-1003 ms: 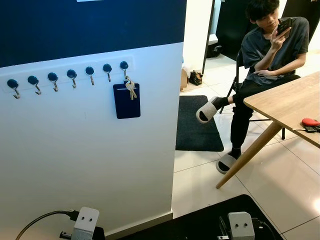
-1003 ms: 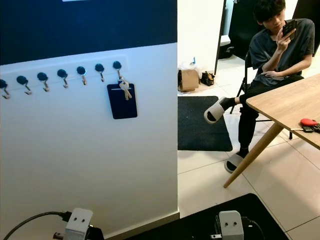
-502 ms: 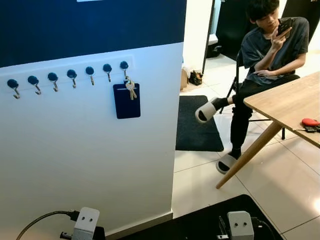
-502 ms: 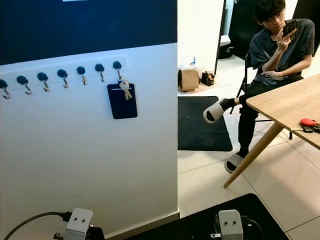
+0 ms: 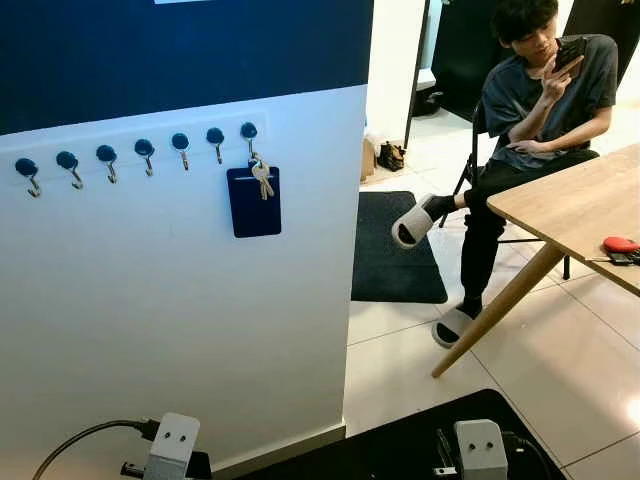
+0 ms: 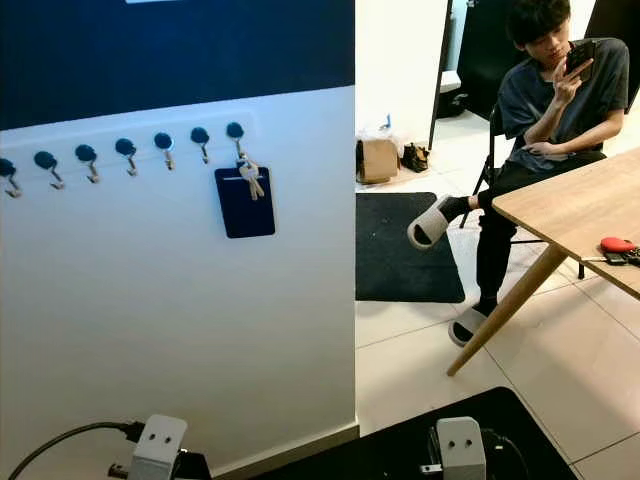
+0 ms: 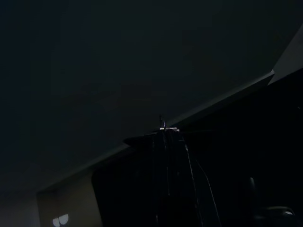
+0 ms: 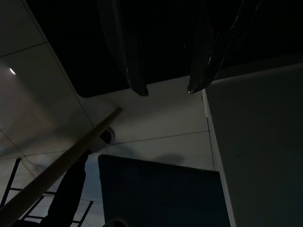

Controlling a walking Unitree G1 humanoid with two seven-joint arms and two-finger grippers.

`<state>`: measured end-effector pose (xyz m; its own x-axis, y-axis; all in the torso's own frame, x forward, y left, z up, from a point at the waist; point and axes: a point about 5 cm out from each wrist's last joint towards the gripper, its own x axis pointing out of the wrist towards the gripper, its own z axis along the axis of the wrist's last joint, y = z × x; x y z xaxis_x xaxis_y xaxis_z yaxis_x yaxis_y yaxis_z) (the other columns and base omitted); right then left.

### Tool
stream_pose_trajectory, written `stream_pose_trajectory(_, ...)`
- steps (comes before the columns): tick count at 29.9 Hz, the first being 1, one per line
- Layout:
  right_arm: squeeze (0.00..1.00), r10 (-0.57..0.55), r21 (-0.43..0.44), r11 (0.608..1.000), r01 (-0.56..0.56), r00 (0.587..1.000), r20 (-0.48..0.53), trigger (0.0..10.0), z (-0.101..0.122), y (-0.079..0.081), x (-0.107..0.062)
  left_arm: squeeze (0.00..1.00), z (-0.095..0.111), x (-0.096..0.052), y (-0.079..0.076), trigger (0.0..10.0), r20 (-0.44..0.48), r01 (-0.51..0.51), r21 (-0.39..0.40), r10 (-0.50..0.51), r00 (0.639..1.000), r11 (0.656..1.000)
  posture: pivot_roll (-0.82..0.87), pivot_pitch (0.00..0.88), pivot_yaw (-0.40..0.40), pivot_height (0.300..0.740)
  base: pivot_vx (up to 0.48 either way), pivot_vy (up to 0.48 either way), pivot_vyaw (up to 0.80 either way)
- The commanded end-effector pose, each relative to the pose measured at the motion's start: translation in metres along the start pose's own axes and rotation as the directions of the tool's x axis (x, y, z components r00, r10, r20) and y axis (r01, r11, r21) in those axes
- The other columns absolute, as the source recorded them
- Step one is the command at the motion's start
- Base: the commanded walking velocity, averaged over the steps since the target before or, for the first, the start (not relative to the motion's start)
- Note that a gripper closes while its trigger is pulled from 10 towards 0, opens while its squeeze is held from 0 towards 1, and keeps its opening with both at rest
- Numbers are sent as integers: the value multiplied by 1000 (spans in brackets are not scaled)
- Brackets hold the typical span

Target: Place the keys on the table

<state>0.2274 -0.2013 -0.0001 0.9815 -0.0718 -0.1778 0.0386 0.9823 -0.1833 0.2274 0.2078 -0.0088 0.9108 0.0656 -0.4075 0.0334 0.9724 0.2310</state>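
A small bunch of silver keys hangs from the rightmost blue hook on the white wall, in front of a dark blue card holder. The wooden table stands at the right, with its slanted leg reaching the floor. Both arms hang low, and their wrists show at the bottom edge. In the right wrist view my right gripper is open over the tiled floor, with nothing between its fingers. The left wrist view is nearly black.
A person sits on a chair beside the table with a phone, one slippered foot raised. A red item lies on the table. A dark mat covers the floor beyond the wall corner, and another black mat lies at my feet.
The person's raised foot has not visibly moved. The keys and both arms have not moved.
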Motion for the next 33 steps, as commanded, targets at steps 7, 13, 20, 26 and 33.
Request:
stream_pose_trajectory(7, 0, 4, 6, 1000, -4, 1000, -26, 10000, -7, 1, -4, 0, -7, -2, -1, 10000, -30, -5, -11, 4, 1000, 1000, 75, 127, 89, 740, 0, 0, 0)
stream_pose_trajectory(13, 0, 5, 7, 1000, -5, 1000, -29, 10000, -8, 2, -5, 0, -7, -2, -1, 10000, -30, -4, -9, 4, 1000, 1000, 76, 128, 90, 740, 0, 0, 0)
stream_pose_trajectory(20, 0, 5, 9, 1000, -5, 1000, -30, 10000, -8, 2, -5, 0, -7, -2, -2, 10000, -29, -2, -8, 2, 1000, 1000, 76, 130, 92, 740, 0, 0, 0)
stream_pose_trajectory(26, 0, 5, 10, 1000, -5, 1000, -31, 10000, -8, 2, -5, 0, -7, -2, -2, 10000, -30, -1, -7, 1, 1000, 1000, 77, 131, 92, 740, 0, 0, 0)
stream_pose_trajectory(33, 0, 4, 13, 1000, -3, 999, -36, 10000, -9, 2, -5, 0, -6, -2, -2, 10000, -28, 1, -6, -1, 1000, 1000, 76, 131, 92, 740, 0, -386, -775)
